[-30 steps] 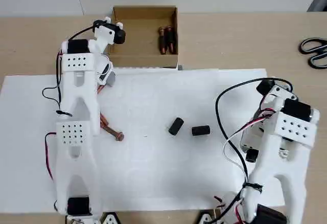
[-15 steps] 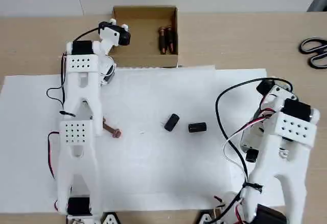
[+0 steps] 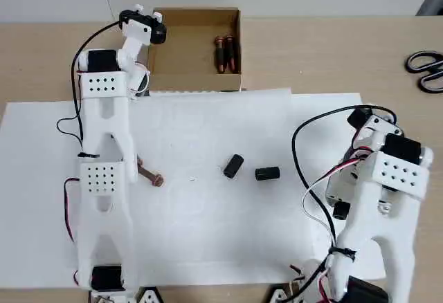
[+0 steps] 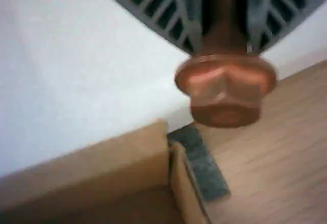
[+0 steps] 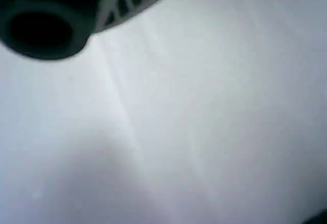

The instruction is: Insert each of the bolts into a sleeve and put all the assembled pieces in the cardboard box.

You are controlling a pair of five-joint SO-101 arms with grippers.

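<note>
On wooden table [image 3: 325,54]: white sheet [image 3: 208,241], cardboard box [image 3: 187,26]

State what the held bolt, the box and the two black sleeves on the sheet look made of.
Copper-coloured flanged hex bolt: metal, probably copper-plated, by its smooth satin sheen. Brown open-topped box: matt cardboard, raw-edged walls. Short black cylindrical sleeves: dull black, likely plastic or rubber; too small to tell.
</note>
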